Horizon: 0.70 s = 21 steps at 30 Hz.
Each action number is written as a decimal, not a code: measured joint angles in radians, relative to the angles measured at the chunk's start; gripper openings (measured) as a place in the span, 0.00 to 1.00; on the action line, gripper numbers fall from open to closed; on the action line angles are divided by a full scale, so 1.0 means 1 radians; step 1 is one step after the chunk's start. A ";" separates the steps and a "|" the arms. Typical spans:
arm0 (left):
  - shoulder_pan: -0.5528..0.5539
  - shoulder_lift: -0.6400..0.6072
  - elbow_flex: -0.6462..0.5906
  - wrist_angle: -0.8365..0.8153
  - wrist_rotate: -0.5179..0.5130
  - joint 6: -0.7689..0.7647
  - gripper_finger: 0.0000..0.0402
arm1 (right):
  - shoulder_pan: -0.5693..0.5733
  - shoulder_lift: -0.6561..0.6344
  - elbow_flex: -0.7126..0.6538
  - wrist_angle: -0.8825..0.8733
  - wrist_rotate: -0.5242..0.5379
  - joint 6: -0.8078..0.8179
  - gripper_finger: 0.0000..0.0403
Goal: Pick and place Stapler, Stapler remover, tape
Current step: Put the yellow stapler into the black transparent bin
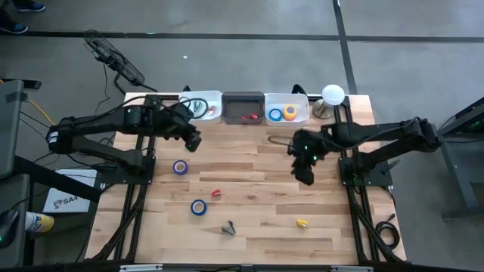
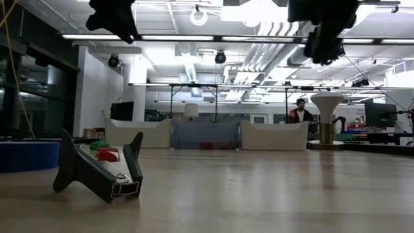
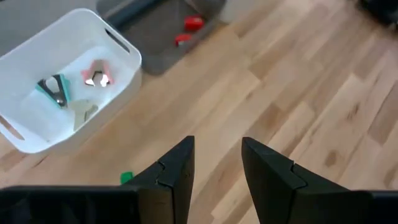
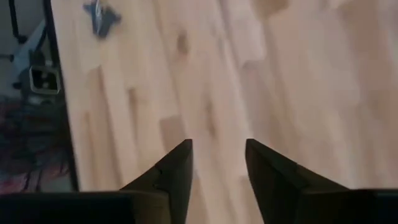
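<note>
Two tape rolls lie flat on the table: a purple-blue tape roll point(image 1: 180, 167) and a blue tape roll with a yellow centre point(image 1: 198, 207). Blue and orange rolls point(image 1: 283, 113) sit in the right white bin point(image 1: 305, 99). A dark stapler remover point(image 1: 228, 227) rests on the table toward the near edge, and shows in the low view point(image 2: 97, 169) and the right wrist view point(image 4: 101, 17). My left gripper point(image 1: 193, 141) point(image 3: 216, 162) hangs open over bare wood near the left white bin point(image 3: 118, 74). My right gripper point(image 1: 305, 175) point(image 4: 217, 162) is open above bare wood on the right side.
Three bins line the far edge. The left white bin point(image 1: 215, 97) holds teal and pink removers point(image 3: 59, 90). The grey bin point(image 1: 243, 97) holds red pieces point(image 3: 193, 23). A small red piece point(image 1: 216, 193) and a yellow piece point(image 1: 302, 223) lie on the wood. A white lamp point(image 1: 333, 95) stands at the far right corner.
</note>
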 joint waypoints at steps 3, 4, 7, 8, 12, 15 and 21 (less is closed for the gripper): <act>-0.036 0.000 0.000 -0.022 -0.018 0.001 0.33 | 0.085 0.010 0.000 -0.040 -0.001 0.100 0.41; -0.047 0.000 0.000 -0.028 -0.028 0.002 0.33 | 0.112 0.017 0.000 -0.052 0.001 0.134 0.44; -0.073 0.000 -0.005 -0.033 -0.039 0.002 0.33 | 0.196 0.042 0.000 -0.082 0.010 0.228 0.52; -0.081 0.000 -0.009 -0.033 -0.040 0.002 0.33 | 0.225 0.054 0.000 -0.092 0.011 0.250 0.54; -0.109 0.000 -0.023 -0.033 -0.041 0.002 0.33 | 0.350 0.109 0.000 -0.091 0.054 0.314 0.57; -0.126 0.000 -0.036 -0.034 -0.041 0.000 0.33 | 0.436 0.158 0.000 -0.089 0.103 0.366 0.58; -0.148 0.000 -0.046 -0.035 -0.035 -0.011 0.33 | 0.558 0.251 0.000 -0.017 0.120 0.517 0.58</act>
